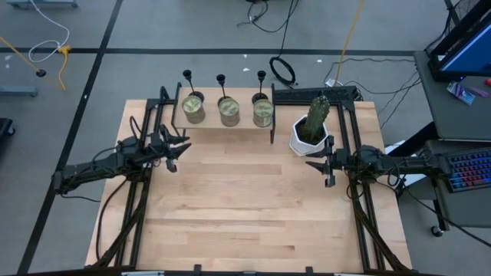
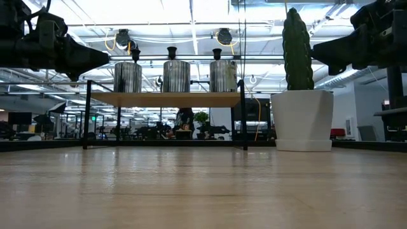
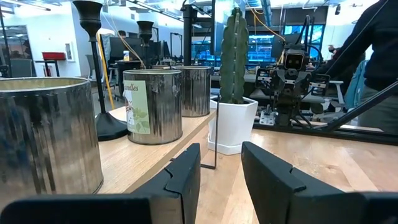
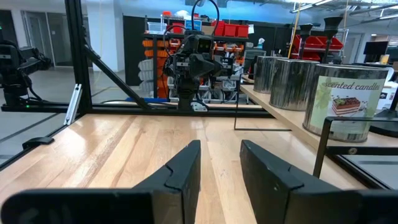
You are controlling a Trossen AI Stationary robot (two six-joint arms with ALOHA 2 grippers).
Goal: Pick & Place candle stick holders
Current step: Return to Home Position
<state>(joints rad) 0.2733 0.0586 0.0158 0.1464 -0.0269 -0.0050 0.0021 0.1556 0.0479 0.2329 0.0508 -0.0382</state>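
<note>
Three black candle stick holders [image 1: 186,77] [image 1: 221,79] [image 1: 261,77] stand by their round bases on a raised wooden shelf [image 2: 165,99] at the table's far edge, behind three greenish-gold jars [image 1: 229,111]. Two holders show in the left wrist view [image 3: 93,37] [image 3: 145,31]. Their cup tops show in the low view [image 2: 172,52]. My left gripper [image 1: 178,149] [image 3: 221,168] is open and empty, in front of the shelf's left end. My right gripper [image 1: 321,165] [image 4: 221,165] is open and empty, near the white cactus pot [image 1: 311,130].
The shelf stands on thin black legs [image 2: 244,108] above the tabletop. The white pot with the cactus [image 2: 303,117] sits on the table to the shelf's right, just beyond my right gripper. A black frame [image 1: 349,96] runs around the table's far corners. Bare wood [image 1: 245,207] lies between and before the arms.
</note>
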